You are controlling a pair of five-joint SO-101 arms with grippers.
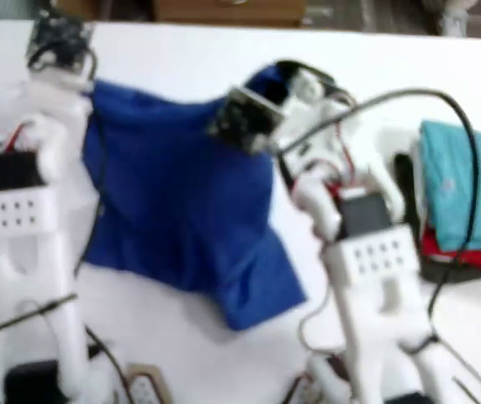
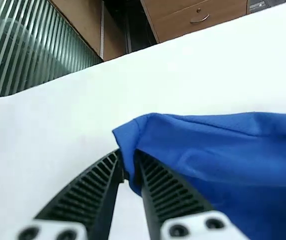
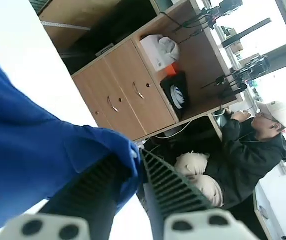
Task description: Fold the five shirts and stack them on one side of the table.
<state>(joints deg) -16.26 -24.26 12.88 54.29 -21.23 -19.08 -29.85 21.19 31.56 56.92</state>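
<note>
White table [image 1: 182,50], left hand [image 2: 128,162] clamped on blue shirt [image 1: 173,194], right hand [image 3: 139,160] likewise clamped

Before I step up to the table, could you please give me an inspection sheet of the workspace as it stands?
Surface: white table, with a shirt spread across its middle.
Job's things: blue shirt spread out, held at two corners; at the table's right side, teal shirt folded on top of red shirt.
Clutter: small object at the near edge, too blurred to identify.
End effectors: left end effector shut on one blue shirt corner; right end effector shut on another.
Cables: grey cable arcs over the right arm; black cable hangs beside the left arm.
Surroundings: wooden cabinets; slatted glass partition.
</note>
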